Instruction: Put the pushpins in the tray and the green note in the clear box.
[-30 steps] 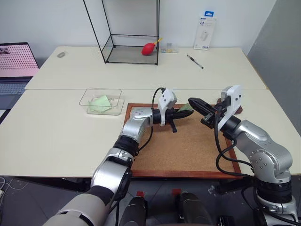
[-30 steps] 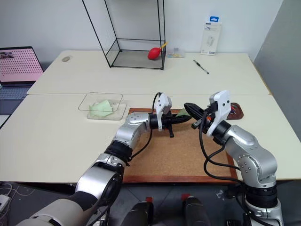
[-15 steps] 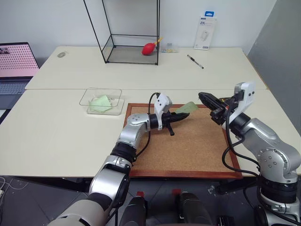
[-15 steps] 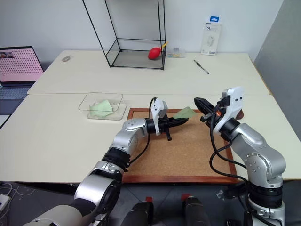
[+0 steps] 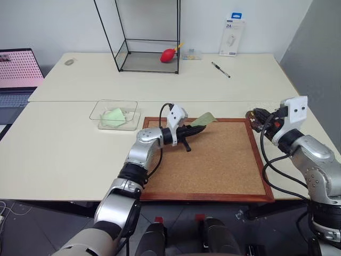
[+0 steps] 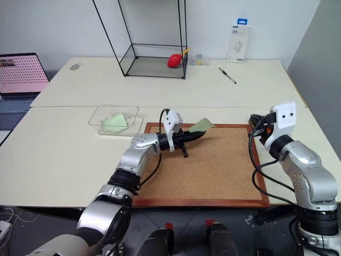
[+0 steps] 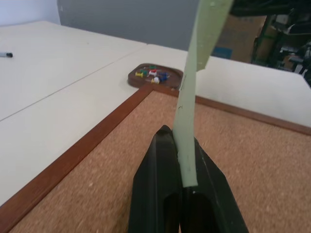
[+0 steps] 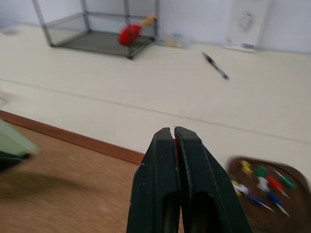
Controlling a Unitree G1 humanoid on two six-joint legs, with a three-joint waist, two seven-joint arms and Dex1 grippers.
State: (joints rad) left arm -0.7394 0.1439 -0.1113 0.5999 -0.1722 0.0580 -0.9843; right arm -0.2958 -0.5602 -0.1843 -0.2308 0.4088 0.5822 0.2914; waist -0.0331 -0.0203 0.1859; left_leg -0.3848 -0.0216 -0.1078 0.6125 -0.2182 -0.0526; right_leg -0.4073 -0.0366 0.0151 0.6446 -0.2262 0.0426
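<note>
Pale green note (image 7: 192, 121), thin, floppy and feather-light, pinched by one edge in closed left gripper (image 7: 181, 145); right gripper (image 8: 174, 133) clamped shut near tray (image 8: 265, 194), contents uncertain.

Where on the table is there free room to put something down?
Bare: the corkboard between the left gripper and its near frame, and the table left of the clear box. Crowded: the far edge, around the glass case.

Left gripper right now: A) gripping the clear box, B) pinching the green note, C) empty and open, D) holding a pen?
B: the left gripper is shut on the green note, which sticks up from between its fingers above the corkboard.
</note>
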